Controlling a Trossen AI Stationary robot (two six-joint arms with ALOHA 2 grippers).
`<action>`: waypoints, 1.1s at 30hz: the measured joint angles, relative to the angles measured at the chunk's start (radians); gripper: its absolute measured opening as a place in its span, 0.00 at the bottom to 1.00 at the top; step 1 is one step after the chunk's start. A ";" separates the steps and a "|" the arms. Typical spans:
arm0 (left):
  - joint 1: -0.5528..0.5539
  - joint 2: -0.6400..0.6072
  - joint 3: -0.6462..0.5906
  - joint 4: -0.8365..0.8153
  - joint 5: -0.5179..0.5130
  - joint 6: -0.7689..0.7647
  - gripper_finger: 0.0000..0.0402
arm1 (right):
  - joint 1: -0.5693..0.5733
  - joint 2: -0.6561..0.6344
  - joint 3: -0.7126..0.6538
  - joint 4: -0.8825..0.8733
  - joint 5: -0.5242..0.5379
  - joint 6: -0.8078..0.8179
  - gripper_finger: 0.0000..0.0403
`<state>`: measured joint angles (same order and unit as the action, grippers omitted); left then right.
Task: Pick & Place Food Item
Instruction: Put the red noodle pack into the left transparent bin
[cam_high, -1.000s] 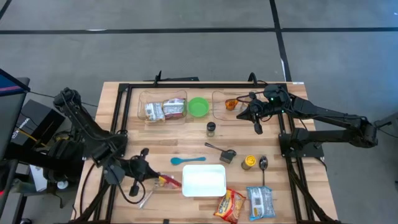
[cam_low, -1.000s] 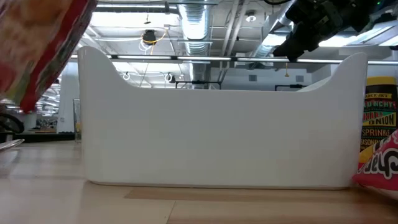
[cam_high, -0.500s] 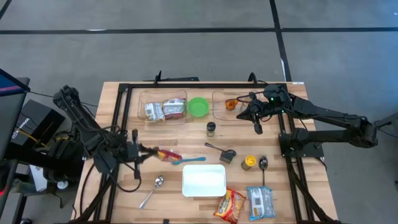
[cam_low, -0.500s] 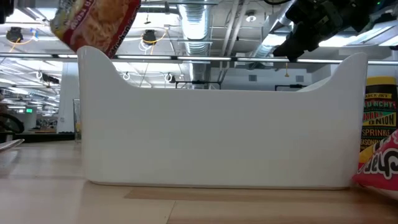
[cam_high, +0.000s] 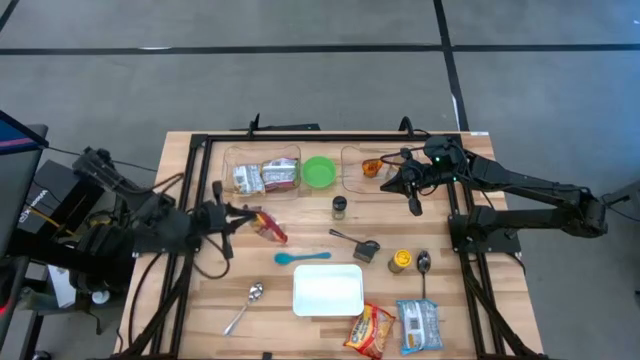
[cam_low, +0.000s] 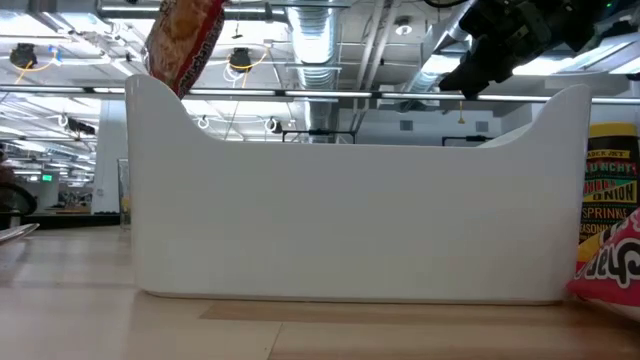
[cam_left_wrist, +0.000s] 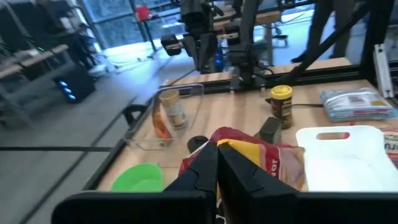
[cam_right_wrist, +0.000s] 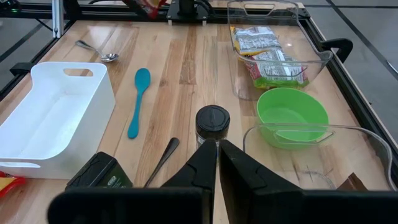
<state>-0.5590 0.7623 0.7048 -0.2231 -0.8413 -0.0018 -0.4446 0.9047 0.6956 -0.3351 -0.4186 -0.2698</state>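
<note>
Landmark: white rectangular plastic bin (cam_high: 328, 290), standing on the wooden slatted table (cam_high: 200, 300) toward its near edge.
Left gripper: the left gripper (cam_high: 238, 214) is up and to the left of the white bin, above the table, jaws clenched on a red and yellow crinkled snack packet (cam_high: 266, 224).
Held packet: it sticks out from the fingertips toward the table's middle; in the low view it hangs above the bin's left corner (cam_low: 183, 38); in the left wrist view it bulges just past the closed fingers (cam_left_wrist: 261, 158).
Right gripper: the right gripper (cam_high: 414, 207) waits far beyond the bin, toward the right back of the table, jaws closed with nothing between them.
Beyond the bin: a blue plastic spoon (cam_high: 301, 257) lies just behind it; a small dark-lidded glass jar (cam_high: 340, 207) stands farther back.
Back row: a clear plastic tray (cam_high: 228, 172) holds two foil food packs; a green round bowl (cam_high: 319, 171) sits just beside it.
Left of the bin: a metal spoon (cam_high: 246, 304) lies on the wood.
Right of the bin: a yellow-labelled spice jar (cam_high: 399, 261), possibly sprinkles, though the label is hard to read.
Near edge: an orange noodle packet (cam_high: 368, 329) and a pale blue packet (cam_high: 418, 325) lie in front of the bin.
</note>
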 joint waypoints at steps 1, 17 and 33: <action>0.036 -0.005 0.000 0.000 0.042 0.005 0.00 | 0.000 0.000 0.000 0.000 0.000 0.000 0.03; 0.630 -0.014 0.000 0.039 0.231 0.199 0.00 | 0.000 0.000 0.000 0.000 0.000 0.000 0.03; 1.160 0.023 0.000 0.155 0.458 0.311 0.00 | 0.000 0.000 0.000 0.000 0.000 0.000 0.03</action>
<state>0.6013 0.7850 0.7052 -0.0682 -0.3828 0.3093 -0.4446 0.9047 0.6956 -0.3351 -0.4186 -0.2696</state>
